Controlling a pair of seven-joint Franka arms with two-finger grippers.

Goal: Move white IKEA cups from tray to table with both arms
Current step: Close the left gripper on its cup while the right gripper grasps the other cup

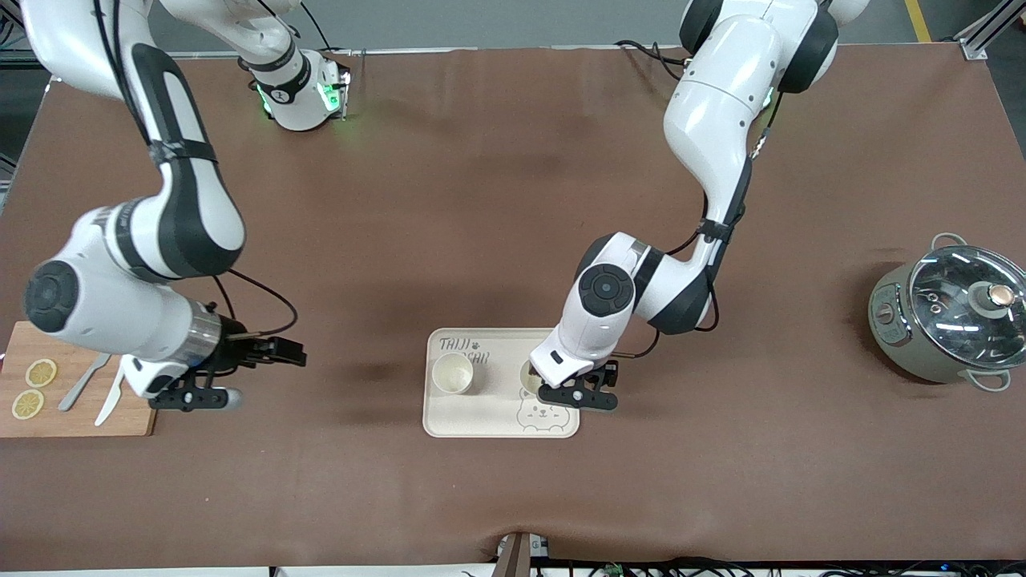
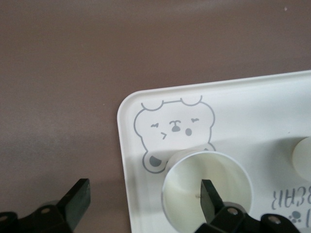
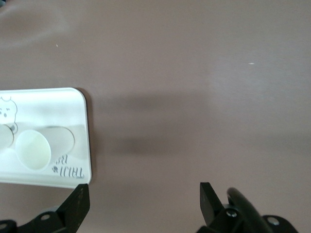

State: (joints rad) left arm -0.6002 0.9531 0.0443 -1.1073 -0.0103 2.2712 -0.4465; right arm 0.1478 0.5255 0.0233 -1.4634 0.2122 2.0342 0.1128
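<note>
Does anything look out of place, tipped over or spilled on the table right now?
Nothing stands out. Both white cups stand upright on the bear-print tray, with nothing spilled. The left gripper is open above the second cup. The right gripper hangs open over bare table beside the cutting board.

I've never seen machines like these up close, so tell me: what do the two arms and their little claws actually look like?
Both arms are glossy white, built of rounded, bulging segments with black bands at the joints. Thin black cables loop along them near the wrists. Green lights glow on the right arm's base. The left gripper and right gripper are small and black, each with two flat, squared fingers fixed by small screws.
</note>
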